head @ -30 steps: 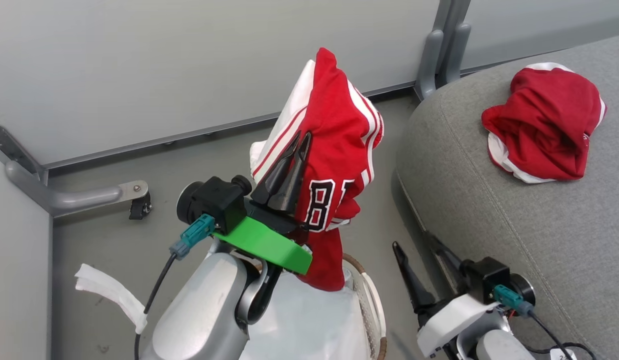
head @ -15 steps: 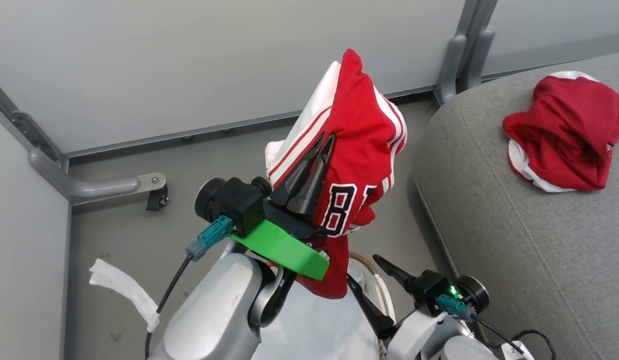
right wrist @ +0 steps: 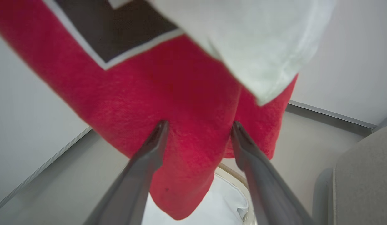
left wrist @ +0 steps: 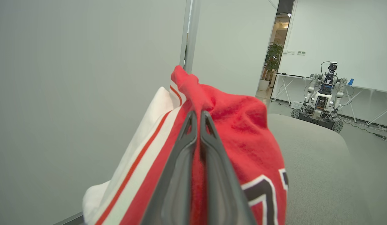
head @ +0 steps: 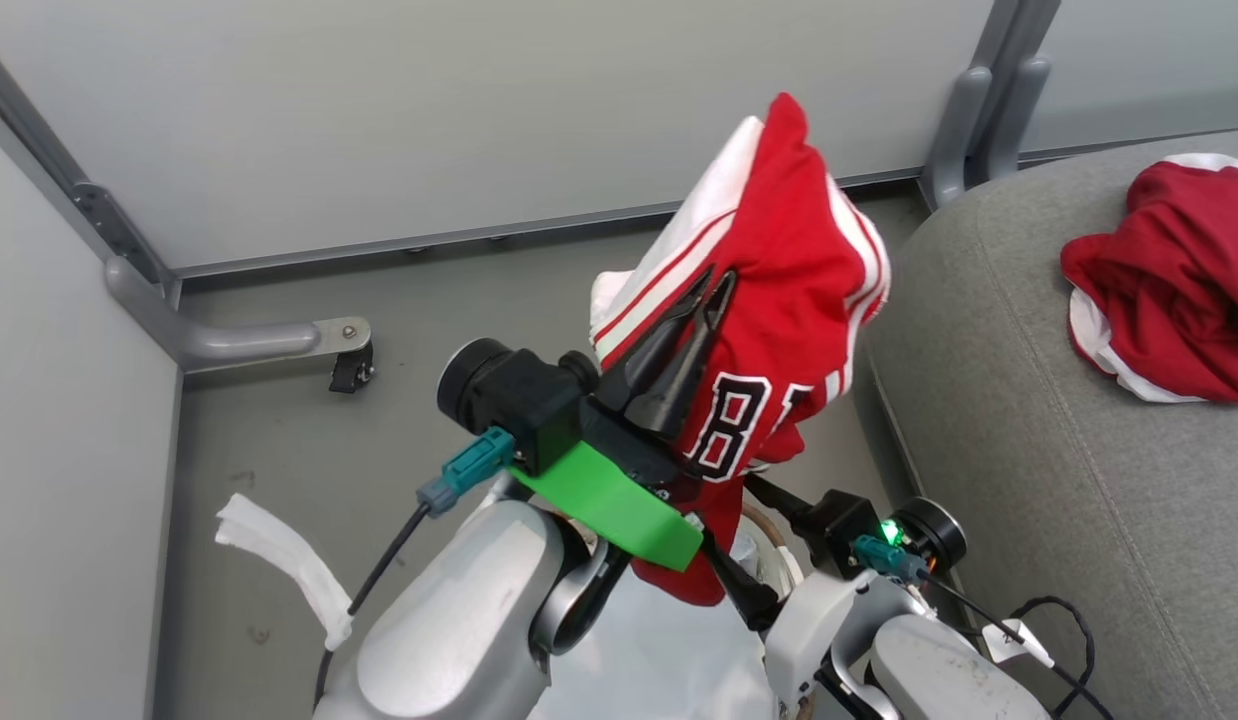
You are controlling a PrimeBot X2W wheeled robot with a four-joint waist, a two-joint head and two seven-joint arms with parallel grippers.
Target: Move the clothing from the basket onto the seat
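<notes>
Pale grey wall panels stand at the back and left, with grey floor below them. The seat takes up the right side of the head view, its rounded corner toward the back wall and a stitched seam running down it.

Lettered garment: red with white stripes, a white panel on its left side, and dark white-edged lettering low on the front. It hangs in the air just left of the seat's edge, clear of the cushion, above the basket. Its lower tail dangles over the white liner. Whether the tail touches the liner cannot be told.

Bunched garment: red with white trim, crumpled on the seat toward the far right, well apart from the hanging one.

The basket sits on the floor near the seat's edge. In the right wrist view a curve of its brown rim shows.

Left gripper: jaws pressed together on a fold of the lettered garment, in its upper half. The fingers point up and right in the head view. The left wrist view shows a thin line of red cloth between the two dark fingers.

Right gripper: low, over the basket, jaws spread wide. The garment's tail hangs across the gap at the fingertips. Contact cannot be told, and nothing is pinched.

White strip: attached to the left arm's cable at lower left.

Second robot: far off beyond the seat in the left wrist view.
</notes>
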